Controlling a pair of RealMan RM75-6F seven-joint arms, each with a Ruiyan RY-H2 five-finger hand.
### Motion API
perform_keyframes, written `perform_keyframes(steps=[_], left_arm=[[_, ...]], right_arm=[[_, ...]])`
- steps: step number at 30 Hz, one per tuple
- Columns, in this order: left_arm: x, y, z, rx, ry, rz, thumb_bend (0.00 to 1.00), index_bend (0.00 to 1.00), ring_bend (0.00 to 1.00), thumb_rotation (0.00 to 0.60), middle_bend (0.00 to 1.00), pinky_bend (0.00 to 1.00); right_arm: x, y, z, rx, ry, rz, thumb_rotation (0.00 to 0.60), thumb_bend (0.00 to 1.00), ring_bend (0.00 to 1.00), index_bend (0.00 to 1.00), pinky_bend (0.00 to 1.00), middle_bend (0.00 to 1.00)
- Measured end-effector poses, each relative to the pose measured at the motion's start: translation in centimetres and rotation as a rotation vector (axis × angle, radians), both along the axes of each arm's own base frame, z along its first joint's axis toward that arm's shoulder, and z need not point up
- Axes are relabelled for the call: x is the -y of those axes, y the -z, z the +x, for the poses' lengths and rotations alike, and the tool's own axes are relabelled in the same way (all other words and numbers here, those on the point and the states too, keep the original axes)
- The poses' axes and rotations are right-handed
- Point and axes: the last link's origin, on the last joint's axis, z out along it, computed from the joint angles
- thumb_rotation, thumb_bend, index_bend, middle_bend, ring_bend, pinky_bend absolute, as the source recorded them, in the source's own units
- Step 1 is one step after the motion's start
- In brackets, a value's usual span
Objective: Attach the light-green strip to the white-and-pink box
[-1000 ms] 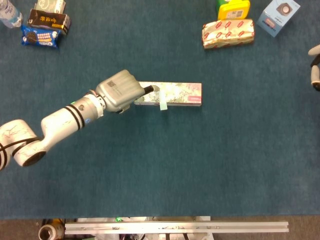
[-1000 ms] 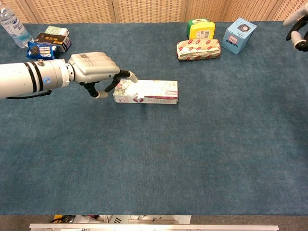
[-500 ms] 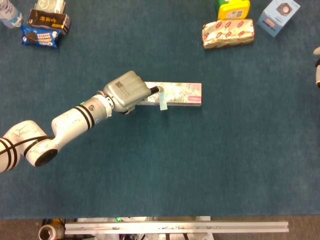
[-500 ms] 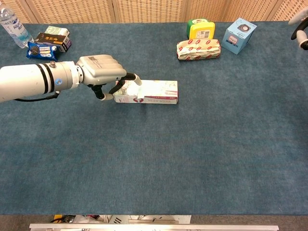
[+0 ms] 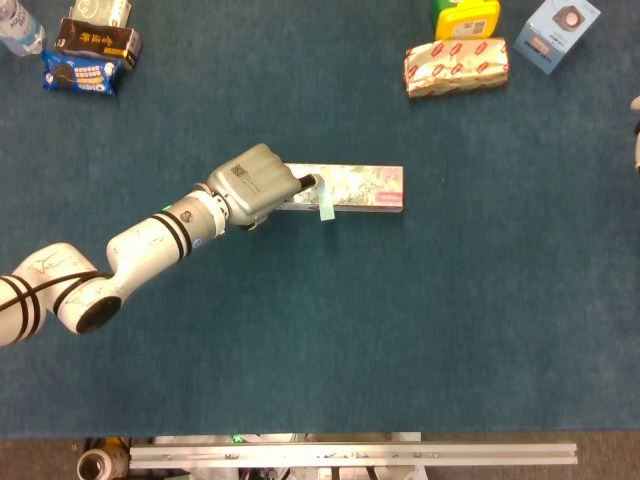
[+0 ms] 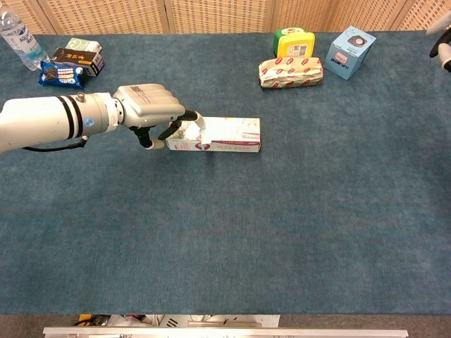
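The white-and-pink box lies flat in the middle of the blue table. A light-green strip sits on its top and hangs over the near edge, left of centre. My left hand covers the box's left end with its fingers curled. One fingertip reaches out and touches the box top right next to the strip. In the chest view the strip shows as a small pale tab. Only a sliver of my right hand shows at the far right edge, well away from the box.
A wrapped red-and-white packet, a yellow-green container and a light-blue carton stand at the back right. A cookie pack, a dark box and a water bottle are at the back left. A metal rail borders the near edge.
My left hand has slid right over the box's left end, and its outstretched finger now reaches the strip. The right hand has drifted further out of frame.
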Motion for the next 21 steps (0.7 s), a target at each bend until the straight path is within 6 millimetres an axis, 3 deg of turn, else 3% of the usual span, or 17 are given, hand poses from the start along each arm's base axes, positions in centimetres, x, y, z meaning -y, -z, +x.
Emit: perform_keyframes(steps=[21], left_arm=[[0.08,0.55,0.76,0.001,-0.014,-0.01,0.69,0.14,0.98,0.6,0.86,0.93]], right_arm=[[-0.33,-0.37,-0.42,0.003,0.008,-0.009,0.6,0.45,0.63,0.41,0.81,0.53]])
